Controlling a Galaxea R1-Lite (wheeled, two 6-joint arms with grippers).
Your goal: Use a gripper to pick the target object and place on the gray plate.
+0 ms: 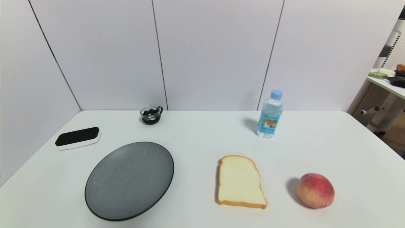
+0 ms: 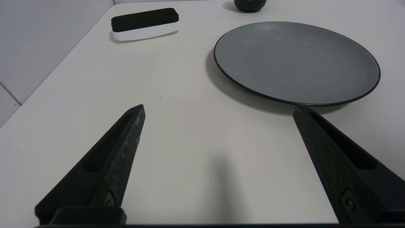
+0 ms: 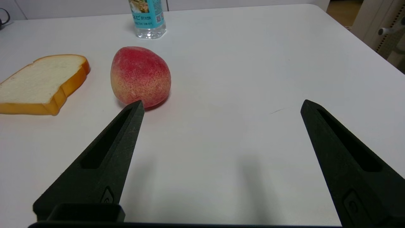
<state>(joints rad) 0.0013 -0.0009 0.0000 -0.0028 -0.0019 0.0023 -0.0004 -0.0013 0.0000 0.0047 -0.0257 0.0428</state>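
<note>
A white worktop (image 1: 202,148) carries everything in view. The eraser (image 1: 78,137), a flat block with a black top over a white base, lies near the far left corner of the worktop, flat and untouched. Just in front of it and a little to the right sits the gray plate (image 1: 129,180), round and speckled with a thin black rim, with nothing on it. The eraser and the plate are near each other but apart. Behind the plate, close to the back wall, stands a small glass cup (image 1: 151,115) with dark contents.

On the right half of the worktop a water bottle (image 1: 270,114) with a blue cap stands upright towards the back. A slice of bread (image 1: 239,183) lies flat nearer the front, and a peach (image 1: 315,190) rests just to its right, apart from it.

Neither arm shows in the head view. In the left wrist view the left gripper (image 2: 218,109) hovers low over bare worktop at the front left, its jaws spread wide and holding nothing; the plate (image 2: 297,63) lies ahead of it and the eraser (image 2: 145,24) farther off beyond. In the right wrist view the right gripper (image 3: 221,106) hangs over the front right of the worktop, jaws likewise wide and holding nothing, with the peach (image 3: 140,81) just beyond one fingertip, the bread (image 3: 41,84) beside that, and the bottle (image 3: 147,19) farther back.
</note>
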